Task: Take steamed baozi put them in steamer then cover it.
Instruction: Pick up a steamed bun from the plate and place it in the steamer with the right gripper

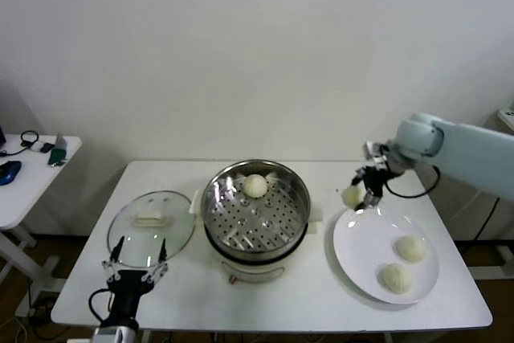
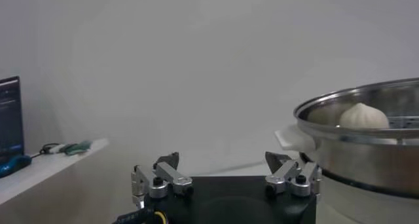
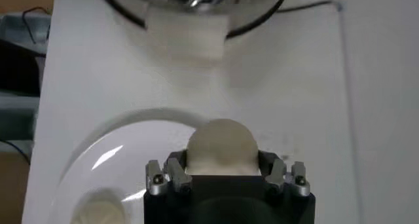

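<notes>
Gripping a baozi [image 3: 221,147] above the plate's [image 1: 353,263] rim, my right gripper [image 1: 363,195] is clenched; the head view shows my left gripper [image 1: 135,259] spread open beside the glass cover [image 1: 151,226].

The head camera is looking forward and down over the whole white table [image 1: 265,295]. The left wrist camera is sitting low, facing level at the steamer [image 2: 366,140] close by. The right wrist camera is looking straight down, sharing the white plate [image 3: 78,173] and steamer.
</notes>
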